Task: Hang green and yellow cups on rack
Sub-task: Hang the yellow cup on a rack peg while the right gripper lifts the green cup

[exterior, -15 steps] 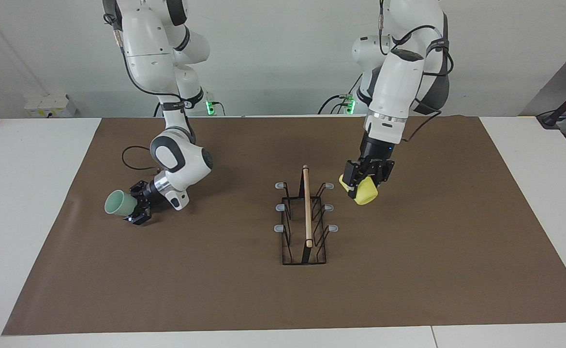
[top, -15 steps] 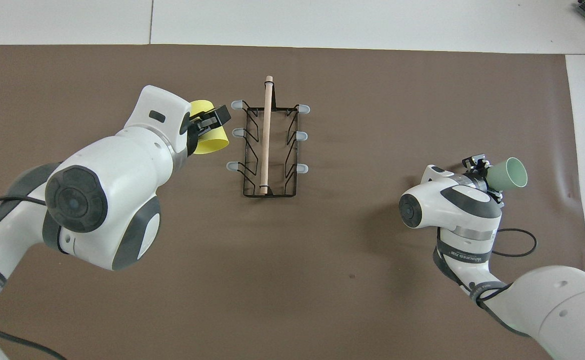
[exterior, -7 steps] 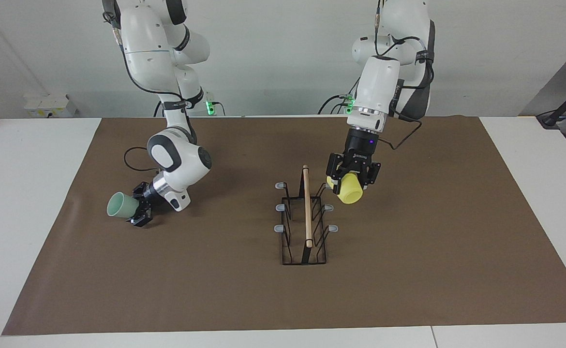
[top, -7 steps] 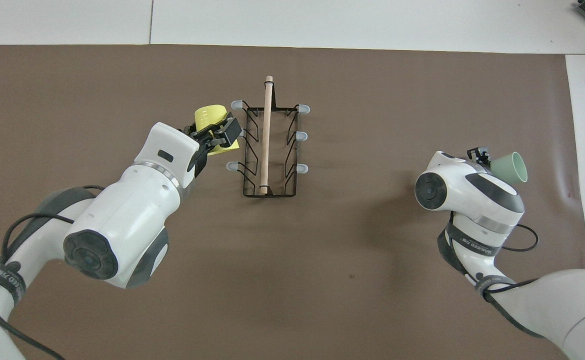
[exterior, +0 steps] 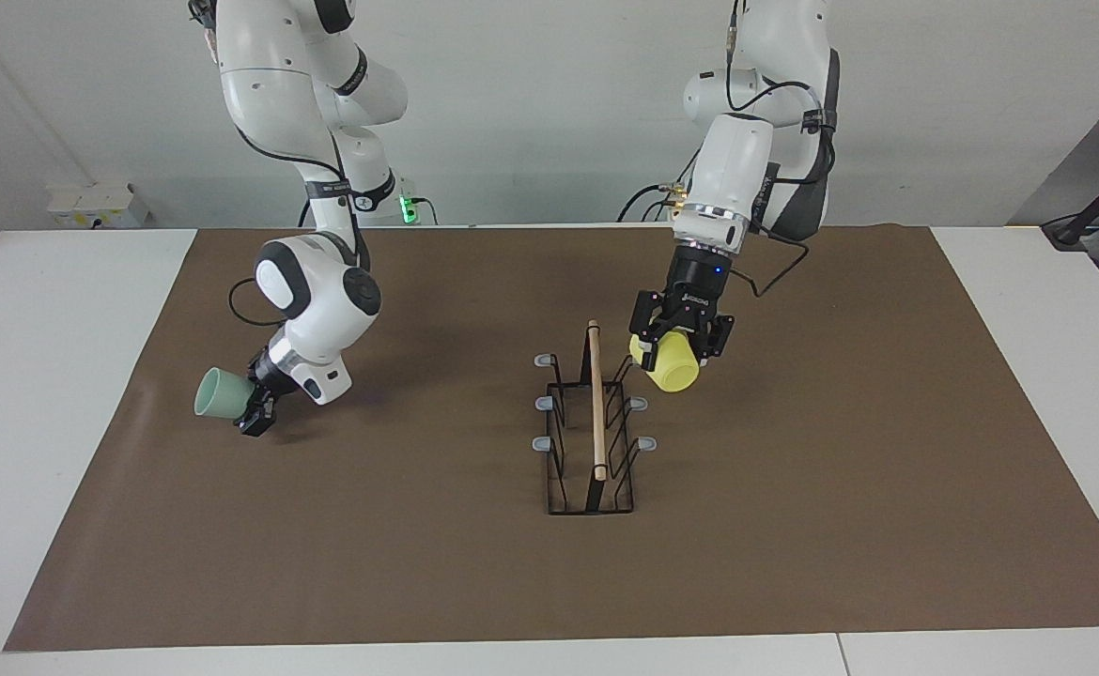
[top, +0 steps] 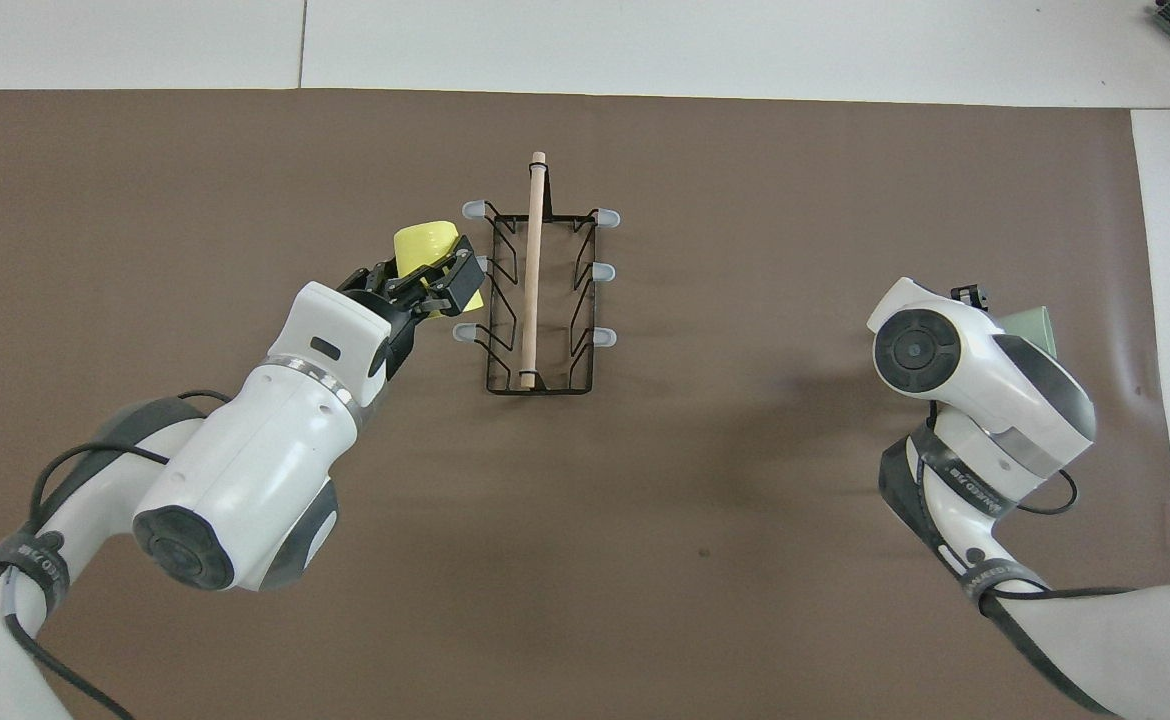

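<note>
Yellow cup [exterior: 673,365], pinched in the left tool [exterior: 680,338], has swung inward to the rack's [exterior: 591,432] middle prong on the left arm's side, ready for hanging. Right tool [exterior: 251,406], pinching the green cup [exterior: 217,393], has lifted above the counter [exterior: 794,526].

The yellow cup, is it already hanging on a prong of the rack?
No, the yellow cup is held in the air by the left gripper beside the rack, and all six prongs are bare.

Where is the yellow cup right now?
The yellow cup is up in the air, held by the left gripper right beside the rack, at the rack's prongs on the left arm's side.
</note>
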